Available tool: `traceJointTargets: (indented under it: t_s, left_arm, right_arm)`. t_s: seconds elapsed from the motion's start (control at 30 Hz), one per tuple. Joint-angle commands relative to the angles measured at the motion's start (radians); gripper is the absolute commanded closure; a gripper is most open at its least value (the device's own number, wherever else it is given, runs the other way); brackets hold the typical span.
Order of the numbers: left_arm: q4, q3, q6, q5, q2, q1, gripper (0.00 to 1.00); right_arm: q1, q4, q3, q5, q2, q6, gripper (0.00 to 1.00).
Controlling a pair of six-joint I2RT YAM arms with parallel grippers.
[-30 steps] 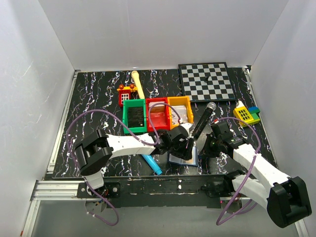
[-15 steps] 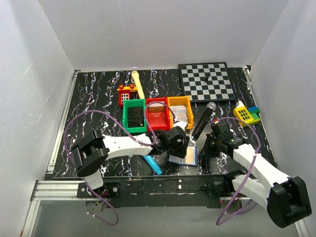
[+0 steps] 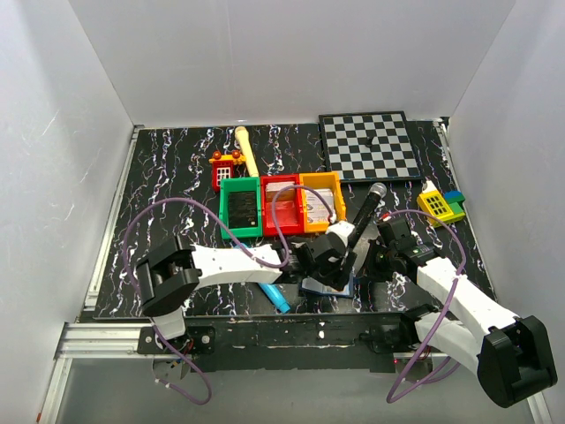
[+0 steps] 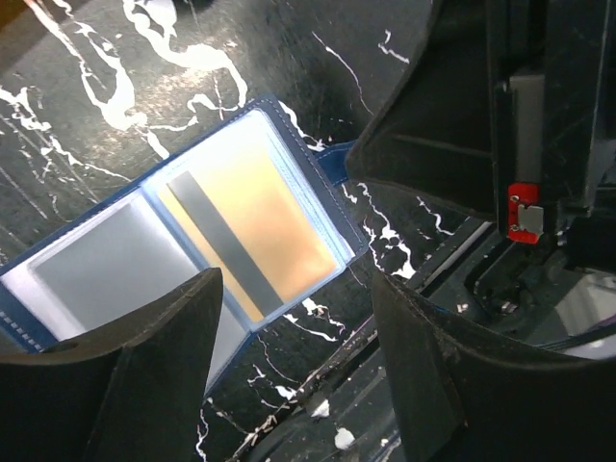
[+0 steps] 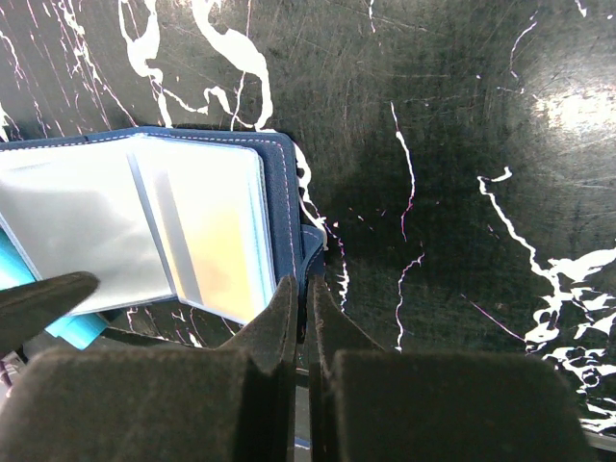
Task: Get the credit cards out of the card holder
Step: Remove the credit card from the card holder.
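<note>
The card holder (image 4: 183, 260) lies open on the black marbled table near the front edge, navy outside, light blue-grey inside. An orange card with a grey stripe (image 4: 255, 231) sits in its right clear pocket; the left pocket looks grey. My left gripper (image 4: 298, 385) is open and hovers just above the holder's near edge, empty. In the top view the left gripper (image 3: 340, 268) covers most of the holder (image 3: 316, 286). My right gripper (image 5: 306, 294) is shut on the holder's navy tab (image 5: 313, 252) at its right edge. The orange card also shows in the right wrist view (image 5: 229, 245).
Green (image 3: 224, 208), red (image 3: 282, 183) and yellow (image 3: 321, 180) bins stand in a row behind the holder. A black microphone (image 3: 365, 212) lies beside the right arm, a cyan toy microphone (image 3: 275, 298) left of the holder. A chessboard (image 3: 369, 146) sits back right, a yellow toy (image 3: 439, 206) at the right.
My left gripper swung left, then back right over the card holder, now covering the orange card in the top view. The right arm stays put on the tab.
</note>
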Motion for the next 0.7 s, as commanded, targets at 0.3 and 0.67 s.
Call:
traceJointTargets:
  t_s: [0.3, 0.67]
  left_arm:
    - [-0.138, 0.142, 0.081, -0.235, 0.142, -0.058, 0.3]
    - [-0.131, 0.146, 0.056, -0.237, 0.155, -0.07, 0.02]
  right_arm:
    - [0.001, 0.009, 0.001, -0.008, -0.005, -0.014, 0.99]
    - [0.003, 0.013, -0.001, -0.008, -0.009, -0.011, 0.99]
